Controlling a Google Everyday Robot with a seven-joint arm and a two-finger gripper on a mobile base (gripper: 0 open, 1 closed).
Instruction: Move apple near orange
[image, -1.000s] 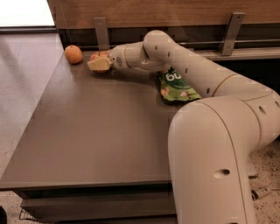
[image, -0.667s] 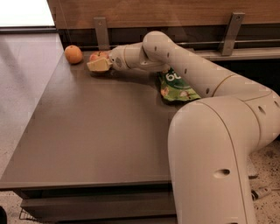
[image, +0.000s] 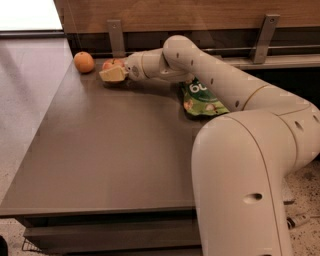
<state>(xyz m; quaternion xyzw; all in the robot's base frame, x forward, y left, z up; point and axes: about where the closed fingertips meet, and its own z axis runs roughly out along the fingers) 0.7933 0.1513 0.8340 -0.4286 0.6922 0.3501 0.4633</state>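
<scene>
The orange (image: 84, 62) sits at the table's far left corner. The red-pink apple (image: 113, 64) is just to its right, a small gap apart, low at the table top (image: 110, 150). My gripper (image: 114, 74) reaches in from the right and is right at the apple, covering its front and lower part. Only the apple's top shows above the gripper. The arm stretches from the near right across the table's back.
A green snack bag (image: 200, 100) lies on the table under the arm, at the back right. A wooden wall with metal brackets (image: 116, 36) runs behind the table. The table's left edge drops to the floor beside the orange.
</scene>
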